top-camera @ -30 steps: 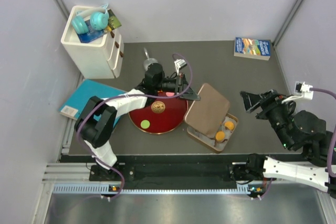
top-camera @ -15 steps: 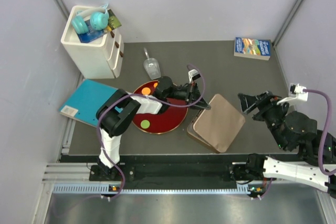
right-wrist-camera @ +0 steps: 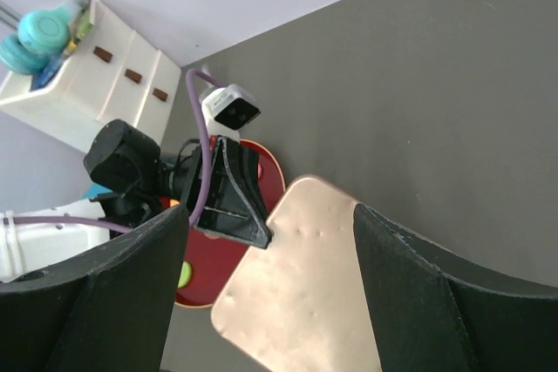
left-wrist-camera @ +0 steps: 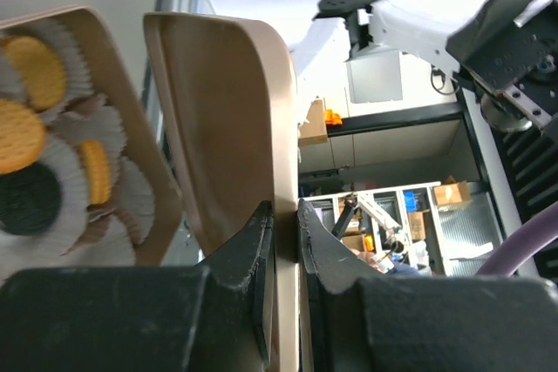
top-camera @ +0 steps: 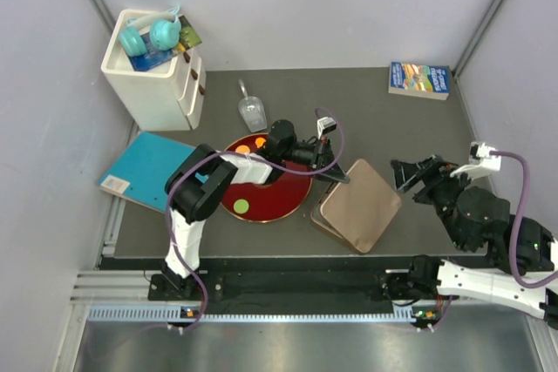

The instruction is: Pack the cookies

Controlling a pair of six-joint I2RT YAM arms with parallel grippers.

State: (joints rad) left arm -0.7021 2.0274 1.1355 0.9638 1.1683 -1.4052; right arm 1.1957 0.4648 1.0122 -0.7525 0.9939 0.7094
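Note:
My left gripper (top-camera: 343, 179) is shut on the rim of the tan lid (top-camera: 359, 206), which lies tilted over the tan box (top-camera: 317, 220). In the left wrist view the jaws (left-wrist-camera: 285, 215) pinch the lid's edge (left-wrist-camera: 218, 119). Beside it the box (left-wrist-camera: 131, 119) holds orange cookies (left-wrist-camera: 33, 71) and a black one (left-wrist-camera: 30, 199) in white paper cups. An orange cookie (top-camera: 260, 141) and a green cookie (top-camera: 240, 206) lie on the dark-red plate (top-camera: 279, 198). My right gripper (top-camera: 404, 174) hangs open just right of the lid, nothing between its fingers (right-wrist-camera: 268, 213).
A clear scoop (top-camera: 251, 111) lies behind the plate. A white drawer unit (top-camera: 153, 76) with headphones stands at the back left, a blue book (top-camera: 148, 163) lies left of the plate, and another book (top-camera: 418, 80) lies at the back right.
The left gripper has swung the lid from leaning beside the open box to lying over it, hiding the cookies from above. The right gripper has moved left toward the lid.

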